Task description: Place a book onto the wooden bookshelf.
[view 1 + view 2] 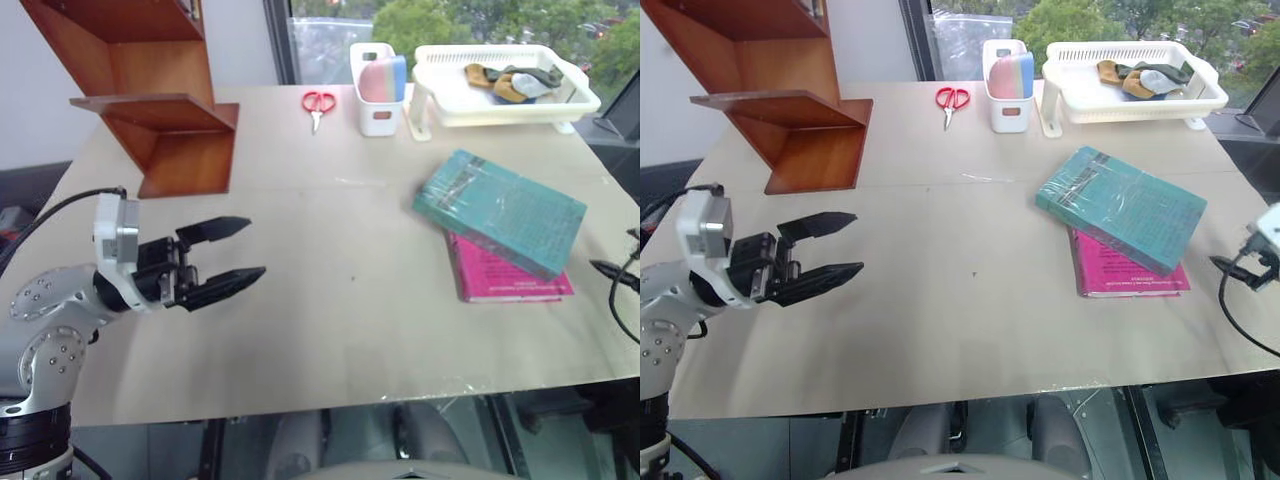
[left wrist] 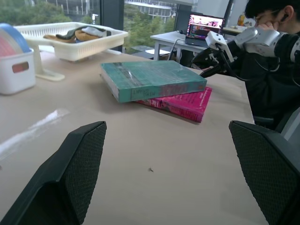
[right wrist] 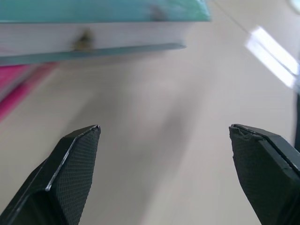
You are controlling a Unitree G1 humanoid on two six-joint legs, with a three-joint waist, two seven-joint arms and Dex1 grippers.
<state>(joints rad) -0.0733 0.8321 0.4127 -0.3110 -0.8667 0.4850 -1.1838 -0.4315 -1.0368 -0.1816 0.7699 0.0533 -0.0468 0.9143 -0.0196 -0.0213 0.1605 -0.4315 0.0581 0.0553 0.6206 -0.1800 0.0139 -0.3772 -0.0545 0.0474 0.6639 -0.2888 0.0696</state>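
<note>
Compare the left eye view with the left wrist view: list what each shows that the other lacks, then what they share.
Left eye view alone: the bookshelf, red scissors and the whole left gripper, open and empty above the table.

Left wrist view alone: a person seated past the table's edge and a laptop on a desk behind.

Both: the teal book lying on the pink book, the white basket, the white cup and the right gripper near the books.

Left claw (image 1: 235, 252) spread wide, empty, level over the table, right claw (image 3: 164, 140) spread wide, angled downward
</note>
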